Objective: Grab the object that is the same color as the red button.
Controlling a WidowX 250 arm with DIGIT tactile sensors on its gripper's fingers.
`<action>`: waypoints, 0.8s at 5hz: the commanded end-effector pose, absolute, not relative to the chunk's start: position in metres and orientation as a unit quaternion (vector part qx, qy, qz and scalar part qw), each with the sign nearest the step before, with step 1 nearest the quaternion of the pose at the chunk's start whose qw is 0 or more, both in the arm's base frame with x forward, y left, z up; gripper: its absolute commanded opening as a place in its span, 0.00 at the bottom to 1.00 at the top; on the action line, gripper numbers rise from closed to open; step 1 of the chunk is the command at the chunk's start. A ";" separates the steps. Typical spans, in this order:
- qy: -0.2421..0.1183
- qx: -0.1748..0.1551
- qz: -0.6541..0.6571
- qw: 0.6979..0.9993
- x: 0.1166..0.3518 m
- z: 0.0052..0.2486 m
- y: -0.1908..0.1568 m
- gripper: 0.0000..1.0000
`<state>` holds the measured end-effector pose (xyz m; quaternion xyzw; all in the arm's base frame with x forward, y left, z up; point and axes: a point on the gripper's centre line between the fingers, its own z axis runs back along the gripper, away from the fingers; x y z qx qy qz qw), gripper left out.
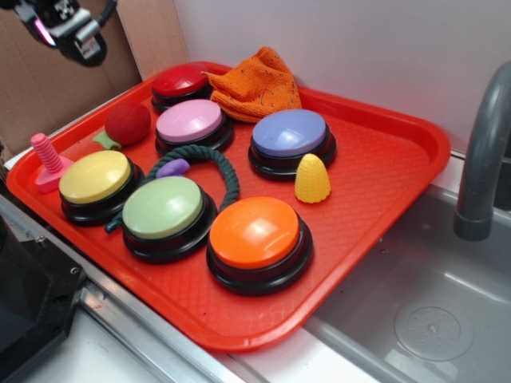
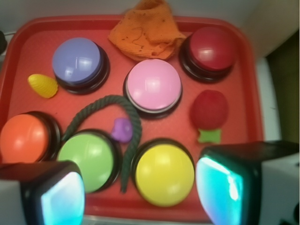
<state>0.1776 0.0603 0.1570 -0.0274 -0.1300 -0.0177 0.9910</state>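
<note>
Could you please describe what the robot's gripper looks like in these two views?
The gripper has two blocky fingers with black housings, pale grey sides and glowing cyan-white faces. In the exterior view its black body shows white markings, a pink-lit spot and a black cable.

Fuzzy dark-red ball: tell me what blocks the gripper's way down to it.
Nothing visible does. The fuzzy dark-red ball lies uncovered on the red plastic tray, between the glossy red dome button and yellow button; the gripper hangs above.
</note>
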 end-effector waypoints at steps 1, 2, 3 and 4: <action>-0.198 0.007 -0.080 0.977 0.202 0.145 0.104 1.00; -0.192 -0.005 -0.085 0.978 0.209 0.121 0.127 1.00; -0.184 -0.006 -0.085 0.979 0.217 0.099 0.135 1.00; -0.171 -0.005 -0.088 0.981 0.225 0.077 0.137 1.00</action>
